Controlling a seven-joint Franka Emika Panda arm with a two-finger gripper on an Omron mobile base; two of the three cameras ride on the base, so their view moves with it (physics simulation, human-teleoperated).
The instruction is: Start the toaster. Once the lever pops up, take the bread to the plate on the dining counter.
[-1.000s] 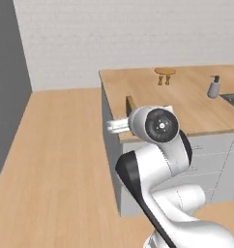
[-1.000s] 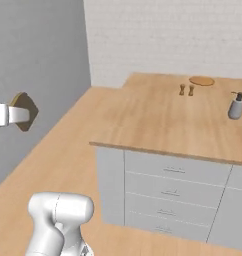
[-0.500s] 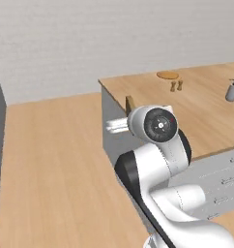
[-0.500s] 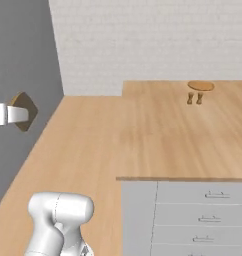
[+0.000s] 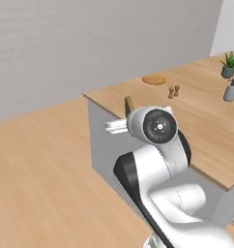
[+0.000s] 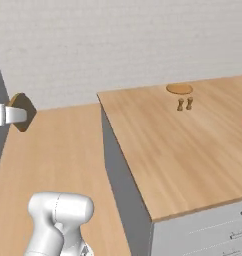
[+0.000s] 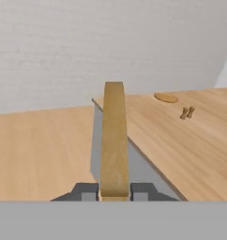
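The hand (image 7: 114, 192) is clamped tight on the bread (image 7: 114, 140), held edge-up in the air short of the desk (image 6: 193, 150) corner, with the plate (image 6: 179, 89) way off at the far edge next to two little shakers (image 6: 185, 103). My guess is the thin slice could slip or clip the desk edge on the way over. In the left base view the arm's big joint hides most of the hand.

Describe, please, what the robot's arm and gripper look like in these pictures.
The arm is glossy white with rounded, tube-like links and black bands at the joints. One joint ends in a round dark grey cap with a small silvery centre. No cables show. The gripper has two small, dark grey, blocky finger tips; its body reads as a pale white-grey block in the right base view.
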